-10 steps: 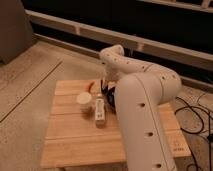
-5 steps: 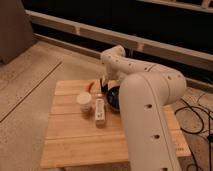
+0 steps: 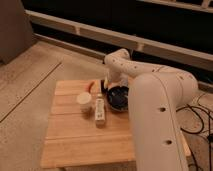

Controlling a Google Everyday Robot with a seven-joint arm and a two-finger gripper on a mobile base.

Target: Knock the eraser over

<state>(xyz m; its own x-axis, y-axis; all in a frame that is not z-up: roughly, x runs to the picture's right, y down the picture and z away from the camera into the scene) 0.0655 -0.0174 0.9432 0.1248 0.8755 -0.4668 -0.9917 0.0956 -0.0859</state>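
Light: warm, moderately dim, falling from above on the near side.
Brightest item: white arm [image 3: 155, 100], upper surfaces mildly washed out.
Gripper [image 3: 104, 84]: at the table's far edge, in the arm's shade, dark against pale wood.
Beyond the gripper: wall nearly black.
Nearer than the gripper: wooden table [image 3: 80, 140], evenly lit, with short soft shadows.
Quality: soft throughout, grainy, no glare.
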